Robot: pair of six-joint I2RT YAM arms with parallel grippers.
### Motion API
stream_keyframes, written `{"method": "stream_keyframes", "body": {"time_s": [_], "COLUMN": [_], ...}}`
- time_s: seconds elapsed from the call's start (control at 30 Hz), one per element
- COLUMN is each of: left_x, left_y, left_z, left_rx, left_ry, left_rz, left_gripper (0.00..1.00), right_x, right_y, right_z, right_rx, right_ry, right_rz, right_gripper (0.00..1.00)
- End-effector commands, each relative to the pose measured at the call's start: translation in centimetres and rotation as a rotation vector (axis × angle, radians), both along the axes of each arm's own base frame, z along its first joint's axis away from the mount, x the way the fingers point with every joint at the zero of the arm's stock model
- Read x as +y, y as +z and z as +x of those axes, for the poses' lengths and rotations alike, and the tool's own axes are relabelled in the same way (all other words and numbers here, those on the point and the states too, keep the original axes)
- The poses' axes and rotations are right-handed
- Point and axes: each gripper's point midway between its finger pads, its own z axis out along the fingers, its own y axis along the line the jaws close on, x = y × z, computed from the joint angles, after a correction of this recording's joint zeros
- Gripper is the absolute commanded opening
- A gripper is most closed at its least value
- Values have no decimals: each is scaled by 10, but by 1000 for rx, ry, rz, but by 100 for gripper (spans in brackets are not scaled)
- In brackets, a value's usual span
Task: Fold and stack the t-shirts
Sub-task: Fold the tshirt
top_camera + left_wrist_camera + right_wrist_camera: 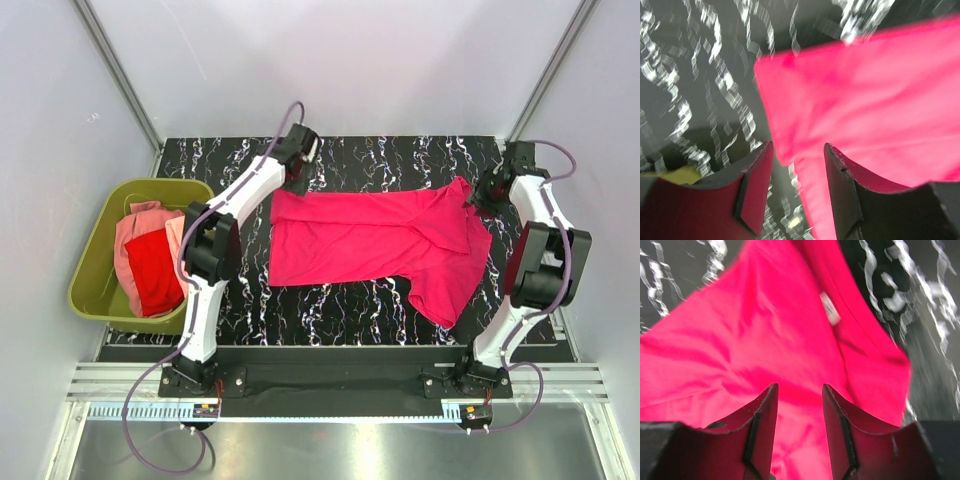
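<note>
My left tool [797, 150] and right tool [799, 387] hung with jaws parted, gripping nothing, each just above one end of the magenta t-shirt [370, 235], which lay flat beneath them on the table [400, 160], presumably for folding.

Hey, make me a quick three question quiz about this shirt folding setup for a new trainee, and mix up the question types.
1. True or false: the magenta t-shirt lies spread on the black marbled table.
2. Where is the red t-shirt? A) in the olive-green tub B) on the table C) in a gripper
3. Fill in: the left gripper and right gripper both have jaws ____.
Key: 1 true; 2 A; 3 open.
</note>
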Motion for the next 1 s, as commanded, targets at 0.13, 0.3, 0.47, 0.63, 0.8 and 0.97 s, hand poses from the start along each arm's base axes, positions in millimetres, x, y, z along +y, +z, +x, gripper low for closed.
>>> {"method": "stream_keyframes", "body": {"time_s": [0.13,0.3,0.47,0.63,0.8,0.97], "left_x": [-15,-18,-21,-4,16,30], "left_y": [-9,-23,-34,-59,-77,-86], "left_z": [42,51,60,63,58,55], "left_rx": [48,67,59,93,136,156], "left_ry": [89,80,83,158,257,321], "left_rz": [-395,-451,-484,-453,-419,-384], "left_gripper": [53,53,55,55,56,56], "right_x": [2,-6,-12,-16,-38,-47], "right_y": [-1,-20,-37,-49,-56,-32], "right_z": [76,100,122,130,120,114], "right_rx": [-149,-131,-138,-133,-105,-185], "right_ry": [221,261,284,269,165,75], "right_rz": [52,40,50,46,-17,8], "right_gripper": [52,55,49,24,0,0]}}
